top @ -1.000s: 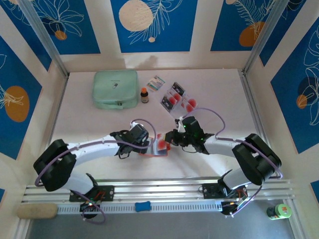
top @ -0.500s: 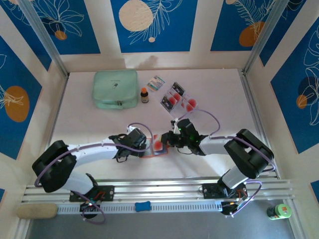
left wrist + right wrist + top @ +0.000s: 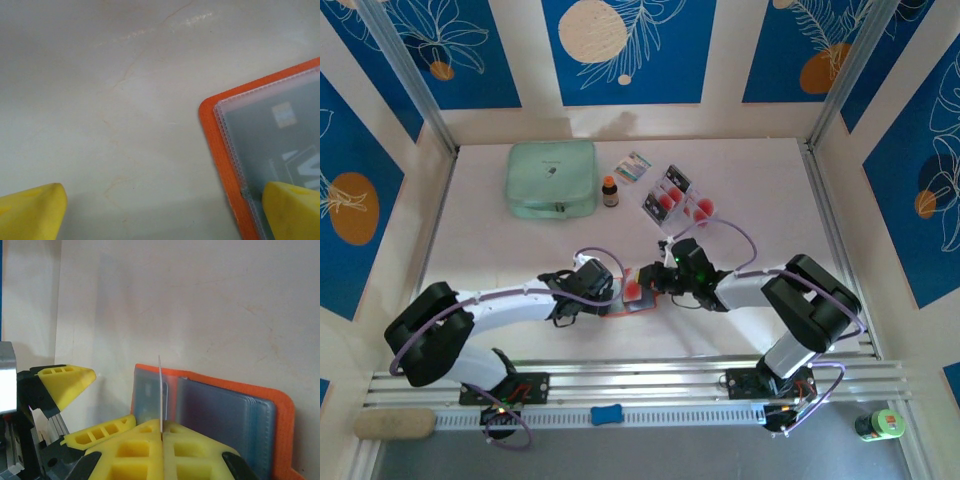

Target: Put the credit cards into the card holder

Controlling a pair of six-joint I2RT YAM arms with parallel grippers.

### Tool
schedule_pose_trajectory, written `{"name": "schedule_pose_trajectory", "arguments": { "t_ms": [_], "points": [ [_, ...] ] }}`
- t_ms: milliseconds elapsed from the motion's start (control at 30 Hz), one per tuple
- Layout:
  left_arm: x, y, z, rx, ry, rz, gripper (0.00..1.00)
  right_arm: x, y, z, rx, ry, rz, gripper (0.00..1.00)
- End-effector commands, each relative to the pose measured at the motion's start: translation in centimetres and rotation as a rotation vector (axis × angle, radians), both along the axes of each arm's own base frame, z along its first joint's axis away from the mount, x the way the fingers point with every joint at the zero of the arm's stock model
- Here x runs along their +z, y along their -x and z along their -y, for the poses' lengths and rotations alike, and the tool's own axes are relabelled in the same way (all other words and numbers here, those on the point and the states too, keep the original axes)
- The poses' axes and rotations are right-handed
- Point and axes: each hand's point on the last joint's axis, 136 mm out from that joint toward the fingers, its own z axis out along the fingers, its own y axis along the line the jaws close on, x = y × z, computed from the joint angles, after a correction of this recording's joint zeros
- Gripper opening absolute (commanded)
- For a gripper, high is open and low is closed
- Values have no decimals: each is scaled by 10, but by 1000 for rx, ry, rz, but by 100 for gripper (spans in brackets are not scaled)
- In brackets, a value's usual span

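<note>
The orange card holder [image 3: 632, 297] lies open on the table between my two grippers, its grey-blue clear pockets [image 3: 225, 415] facing up. My right gripper [image 3: 656, 282] is shut on one credit card [image 3: 160, 390], seen edge-on and standing upright over the holder's left pocket. My left gripper [image 3: 603, 290] is open at the holder's left edge. One of its yellow fingertips [image 3: 292, 206] sits over the holder's corner [image 3: 212, 145], the other on bare table. More credit cards [image 3: 675, 200] with red spots lie farther back.
A mint-green zip pouch [image 3: 552, 178] lies at the back left. Beside it are a small brown bottle [image 3: 610, 190] and a patterned packet [image 3: 634, 167]. Metal rails run down both sides of the table.
My right gripper has carried the card leftward, over the open holder. My left gripper has shifted only slightly and stayed open.
</note>
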Motion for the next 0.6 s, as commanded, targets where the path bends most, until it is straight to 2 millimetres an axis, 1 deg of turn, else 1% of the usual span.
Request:
{"name": "schedule_pose_trajectory", "arguments": {
  "t_ms": [0, 567],
  "points": [
    [-3, 1, -9, 30, -11, -2, 100, 8, -7, -10, 0, -24, 23, 0],
    [-4, 3, -11, 37, -8, -3, 100, -11, 2, -10, 31, -6, -36, 0]
  ]
}}
